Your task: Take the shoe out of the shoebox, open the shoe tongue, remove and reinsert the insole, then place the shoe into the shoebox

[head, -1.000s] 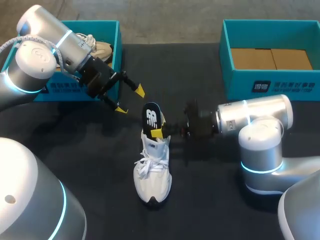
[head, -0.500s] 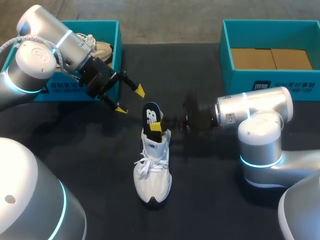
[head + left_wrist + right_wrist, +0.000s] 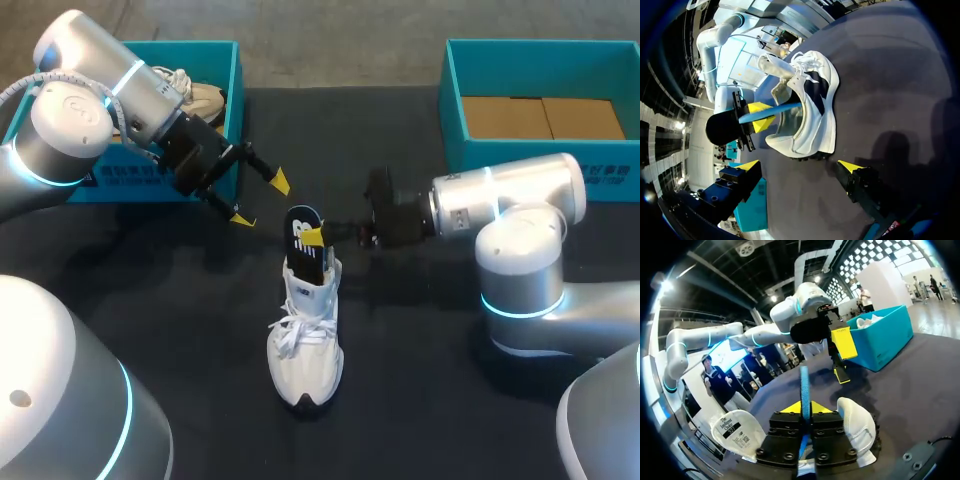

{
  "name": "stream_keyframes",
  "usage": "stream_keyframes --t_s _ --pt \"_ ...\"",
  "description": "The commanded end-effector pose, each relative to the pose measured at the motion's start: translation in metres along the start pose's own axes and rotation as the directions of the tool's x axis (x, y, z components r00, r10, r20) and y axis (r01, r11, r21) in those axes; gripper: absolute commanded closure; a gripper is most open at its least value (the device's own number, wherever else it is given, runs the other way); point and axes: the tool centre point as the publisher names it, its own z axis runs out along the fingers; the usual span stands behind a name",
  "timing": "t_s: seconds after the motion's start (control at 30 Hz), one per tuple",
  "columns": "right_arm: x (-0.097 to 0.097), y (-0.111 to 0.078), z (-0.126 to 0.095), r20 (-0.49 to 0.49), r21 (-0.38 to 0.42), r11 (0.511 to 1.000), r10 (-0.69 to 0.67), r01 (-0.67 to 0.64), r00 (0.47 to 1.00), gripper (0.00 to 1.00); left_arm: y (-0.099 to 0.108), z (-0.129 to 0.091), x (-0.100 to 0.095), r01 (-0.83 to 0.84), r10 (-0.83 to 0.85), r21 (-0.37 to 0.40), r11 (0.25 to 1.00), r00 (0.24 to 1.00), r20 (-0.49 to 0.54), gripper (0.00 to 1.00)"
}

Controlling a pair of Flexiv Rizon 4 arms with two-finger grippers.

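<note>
Right hand (image 3: 318, 237) pinches insole (image 3: 301, 243) edge, seemingly within shoe (image 3: 305, 345).

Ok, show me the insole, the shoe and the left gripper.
insole (image 3: 299, 238): head view, on its upright black printed face.
shoe (image 3: 308, 368): head view, on the white forefoot past the laces.
left gripper (image 3: 261, 200): head view, midway between its open yellow fingertips.

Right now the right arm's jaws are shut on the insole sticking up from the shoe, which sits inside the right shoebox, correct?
No: the head view shows the shoe standing on the table, outside the right shoebox. The right arm's jaws are indeed shut on the insole sticking up from it.
</note>
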Motion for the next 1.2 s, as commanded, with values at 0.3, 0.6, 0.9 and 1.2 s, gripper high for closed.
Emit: stream_keyframes --t_s 0.3,0.6,0.9,1.2 --pt "-0.007 -0.008 0.003 -0.007 0.007 1.0 0.024 -0.024 1.0 1.0 0.0 0.0 0.0 0.0 0.0 0.0 1.0 1.0 -0.003 0.0" --pt "-0.006 -0.023 0.005 -0.01 -0.001 0.999 0.051 -0.051 0.999 1.0 0.0 0.0 0.0 0.0 0.0 0.0 1.0 1.0 -0.003 0.0" --pt "-0.002 -0.039 0.007 -0.01 -0.01 0.997 0.075 -0.075 0.997 1.0 0.0 0.0 0.0 0.0 0.0 0.0 1.0 1.0 -0.003 0.0" --pt "0.0 -0.046 0.009 -0.01 -0.017 0.996 0.088 -0.088 0.996 1.0 0.0 0.0 0.0 0.0 0.0 0.0 1.0 1.0 -0.003 0.0"
